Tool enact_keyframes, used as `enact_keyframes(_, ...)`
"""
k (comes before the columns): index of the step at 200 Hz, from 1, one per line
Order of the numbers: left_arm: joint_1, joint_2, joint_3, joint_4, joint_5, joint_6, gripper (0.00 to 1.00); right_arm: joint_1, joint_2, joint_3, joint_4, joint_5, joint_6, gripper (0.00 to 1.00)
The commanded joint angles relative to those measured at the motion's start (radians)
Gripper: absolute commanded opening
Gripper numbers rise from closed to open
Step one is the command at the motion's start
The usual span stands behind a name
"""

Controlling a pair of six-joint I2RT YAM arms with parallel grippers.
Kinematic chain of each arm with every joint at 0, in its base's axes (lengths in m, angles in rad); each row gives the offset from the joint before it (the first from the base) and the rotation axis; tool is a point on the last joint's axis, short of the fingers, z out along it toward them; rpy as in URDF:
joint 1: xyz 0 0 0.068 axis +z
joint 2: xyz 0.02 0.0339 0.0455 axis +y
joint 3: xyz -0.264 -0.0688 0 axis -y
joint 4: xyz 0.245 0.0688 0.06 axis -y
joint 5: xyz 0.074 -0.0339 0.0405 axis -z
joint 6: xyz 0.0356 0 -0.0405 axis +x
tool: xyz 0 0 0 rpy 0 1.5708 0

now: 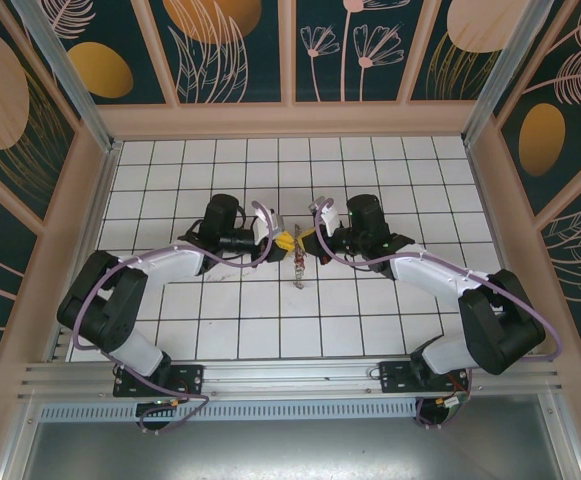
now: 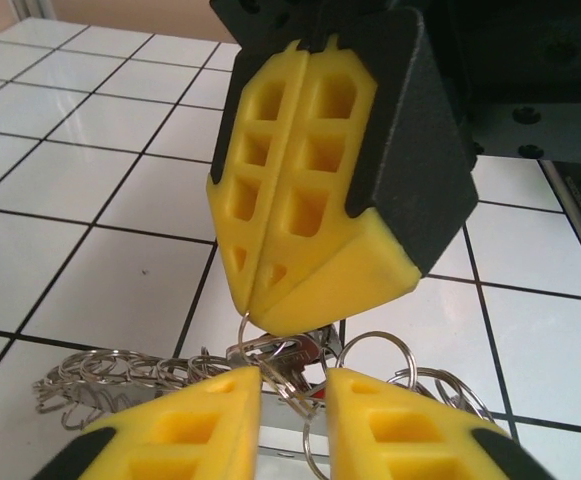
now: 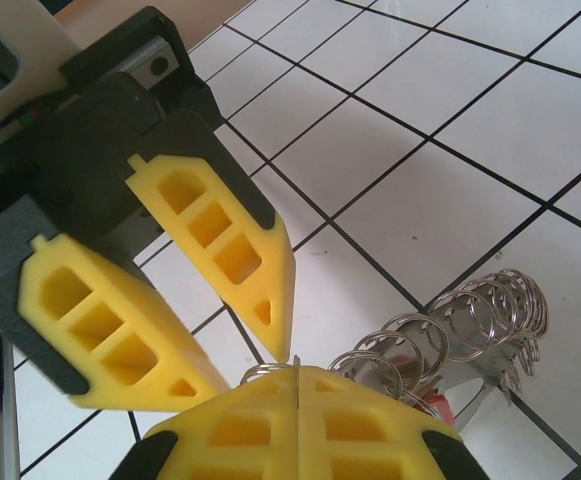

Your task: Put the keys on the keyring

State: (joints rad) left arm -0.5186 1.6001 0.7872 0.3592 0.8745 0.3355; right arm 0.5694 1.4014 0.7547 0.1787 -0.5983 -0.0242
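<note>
My two grippers meet tip to tip over the middle of the tiled floor. The right gripper (image 1: 310,238) (image 3: 298,376) is shut on the wire of a thin split ring (image 2: 242,330) of the keyring (image 1: 298,268). That bundle of small silvery rings (image 3: 490,310) trails below onto the tiles. My left gripper (image 1: 282,241) (image 2: 292,388) has its jaws narrowly apart, and the same ring wire crosses the gap. A silvery key shaft (image 2: 310,350) lies just past them. A red key head (image 3: 436,406) peeks out under the rings.
More rings (image 2: 100,370) sit in a row along a metal strip to the left of my left fingers (image 2: 190,430). Wooden walls (image 1: 290,120) with patterned panels enclose the floor, and a metal rail (image 1: 290,378) runs along the near edge.
</note>
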Motion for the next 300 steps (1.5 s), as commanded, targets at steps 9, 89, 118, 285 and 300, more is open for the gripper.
enact_keyframes(9,-0.009,0.024,0.031,-0.029,-0.005,-0.007,0.22,0.006,-0.035,0.02,0.032,-0.006,-0.01,0.0)
enact_keyframes(89,-0.008,0.048,0.056,-0.074,0.023,0.022,0.17,0.008,-0.035,0.018,0.029,-0.014,-0.012,0.0)
enact_keyframes(118,-0.009,0.048,0.053,-0.073,0.028,0.03,0.05,0.008,-0.035,0.021,0.025,-0.018,-0.014,0.0)
enact_keyframes(285,-0.018,-0.081,-0.121,0.205,-0.015,0.097,0.0,-0.017,0.041,0.027,-0.099,0.028,0.081,0.0)
enact_keyframes(300,-0.019,-0.087,-0.129,0.221,-0.025,0.09,0.0,-0.017,0.043,0.026,-0.107,0.029,0.086,0.0)
